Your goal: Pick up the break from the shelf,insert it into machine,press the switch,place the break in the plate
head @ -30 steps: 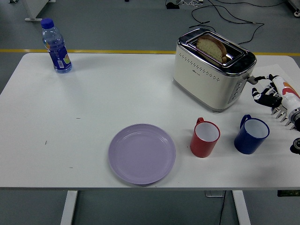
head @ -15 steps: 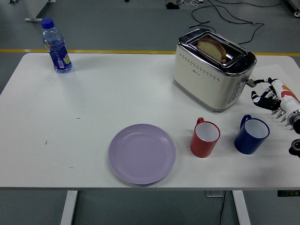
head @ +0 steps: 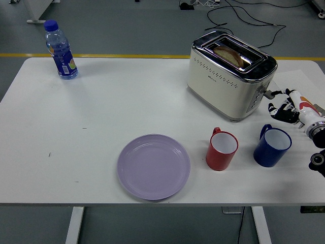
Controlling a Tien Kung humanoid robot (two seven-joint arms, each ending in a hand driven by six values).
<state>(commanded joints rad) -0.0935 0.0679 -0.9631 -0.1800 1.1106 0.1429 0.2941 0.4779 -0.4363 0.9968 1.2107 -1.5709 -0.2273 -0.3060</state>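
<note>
The slice of bread (head: 229,52) now sits low in the slot of the toaster (head: 229,76), only its top edge showing above the chrome rim, where a second ago it stood well proud of the slot. Over the same second the right robot hand (head: 282,105) has moved down beside the toaster's end panel, and one extended finger is still at the lever (head: 262,94) on that end, touching it or very nearly so. The other fingers are loosely curled and hold nothing.

Taken together, this reads as the switch being pressed: the bread has dropped with the lever, so the insert step looks done and the press step is in hand or just finishing. Whether the lever has latched cannot be told from here.

The purple plate (head: 154,166) lies empty on the bench (head: 101,112), well in front of the toaster and to its left, so the last step is still open. The red mug (head: 222,149) and blue mug (head: 272,146) stand just in front of the toaster, between it and the near edge; the blue one is close below the working hand. The left arm is not in view.
</note>
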